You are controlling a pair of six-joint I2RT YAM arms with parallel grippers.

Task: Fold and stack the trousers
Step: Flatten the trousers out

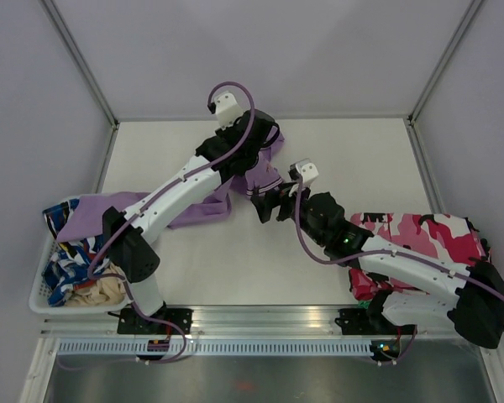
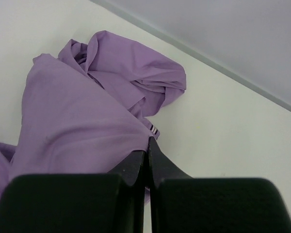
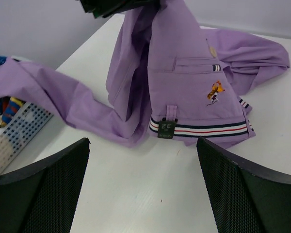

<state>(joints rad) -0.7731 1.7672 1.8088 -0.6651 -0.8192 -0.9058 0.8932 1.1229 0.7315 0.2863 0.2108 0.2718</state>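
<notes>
The lilac trousers (image 1: 200,210) lie crumpled at the middle-back of the table, one leg trailing left over the basket. My left gripper (image 1: 256,158) is shut on the cloth near the waist and holds that part up; in the left wrist view the jaws (image 2: 147,148) are pinched on purple fabric (image 2: 82,121). My right gripper (image 1: 265,206) is open and empty, just short of the striped waistband (image 3: 199,129), with bare table between its fingers (image 3: 223,184). The right wrist view shows the back pocket, the size label and the raised fabric (image 3: 179,73).
A white basket (image 1: 39,290) at the left edge holds blue-and-white patterned clothing (image 1: 67,262); it also shows in the right wrist view (image 3: 14,133). A folded pink-white-black camouflage garment (image 1: 420,235) lies at the right, under my right arm. Walls enclose the table's back and sides.
</notes>
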